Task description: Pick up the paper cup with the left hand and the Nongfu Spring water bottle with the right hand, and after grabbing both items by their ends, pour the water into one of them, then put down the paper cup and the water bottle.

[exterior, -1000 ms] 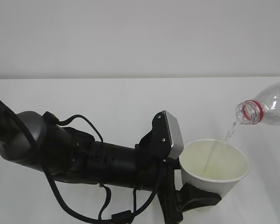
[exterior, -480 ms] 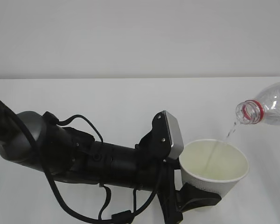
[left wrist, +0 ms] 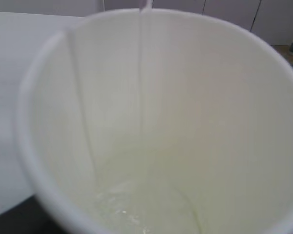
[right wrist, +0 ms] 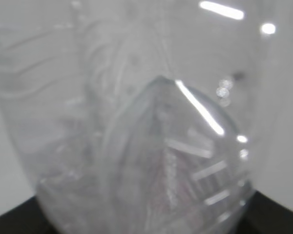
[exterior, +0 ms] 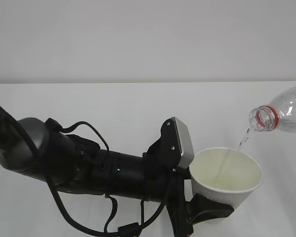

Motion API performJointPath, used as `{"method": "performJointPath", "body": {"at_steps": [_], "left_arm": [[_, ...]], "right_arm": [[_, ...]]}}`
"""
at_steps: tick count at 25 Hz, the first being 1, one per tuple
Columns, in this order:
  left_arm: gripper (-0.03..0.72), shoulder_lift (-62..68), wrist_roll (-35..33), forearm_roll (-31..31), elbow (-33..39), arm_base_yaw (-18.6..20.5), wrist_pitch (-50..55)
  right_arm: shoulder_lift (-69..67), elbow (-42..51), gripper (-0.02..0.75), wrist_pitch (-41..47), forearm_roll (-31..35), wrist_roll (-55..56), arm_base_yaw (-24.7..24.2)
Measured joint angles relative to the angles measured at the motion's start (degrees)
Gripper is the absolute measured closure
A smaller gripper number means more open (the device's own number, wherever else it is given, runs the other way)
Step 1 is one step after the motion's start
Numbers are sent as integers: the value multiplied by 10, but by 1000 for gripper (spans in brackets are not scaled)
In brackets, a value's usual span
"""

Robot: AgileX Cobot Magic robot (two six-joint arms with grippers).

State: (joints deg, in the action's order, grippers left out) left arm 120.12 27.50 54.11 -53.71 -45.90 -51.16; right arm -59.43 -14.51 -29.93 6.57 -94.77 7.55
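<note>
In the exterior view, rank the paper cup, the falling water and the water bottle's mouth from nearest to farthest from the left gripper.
From the left gripper:
1. The paper cup, held in its fingers at lower right.
2. The water, a thin stream dropping into the cup's far right side.
3. The bottle mouth, tilted above and right of the cup.

Exterior camera: set in front of the table [exterior: 138,98], looking down at a slant toward the far wall, moderately close. Left wrist camera: very near, looking down into the paper cup [left wrist: 151,122], which fills its frame. Right wrist camera: pressed close against the water bottle [right wrist: 151,146], out of focus. The exterior view shares the cup [exterior: 226,178] and bottle [exterior: 281,116] with the wrist views.
</note>
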Motion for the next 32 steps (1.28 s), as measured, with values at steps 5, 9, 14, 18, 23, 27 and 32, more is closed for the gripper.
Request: {"method": "performJointPath", "body": {"at_steps": [5, 9, 14, 18, 23, 27, 32], "left_arm": [[180, 0, 0, 0, 0, 0, 1], [180, 0, 0, 0, 0, 0, 1], [180, 0, 0, 0, 0, 0, 1], [181, 0, 0, 0, 0, 0, 1], [181, 0, 0, 0, 0, 0, 1], [181, 0, 0, 0, 0, 0, 1], [181, 0, 0, 0, 0, 0, 1]], "right_arm": [[0, 0, 286, 0, 0, 0, 0], [0, 0, 286, 0, 0, 0, 0], [0, 0, 286, -1, 0, -1, 0], [0, 0, 286, -1, 0, -1, 0], [0, 0, 286, -1, 0, -1, 0], [0, 0, 286, -1, 0, -2, 0], [0, 0, 286, -1, 0, -2, 0]]}}
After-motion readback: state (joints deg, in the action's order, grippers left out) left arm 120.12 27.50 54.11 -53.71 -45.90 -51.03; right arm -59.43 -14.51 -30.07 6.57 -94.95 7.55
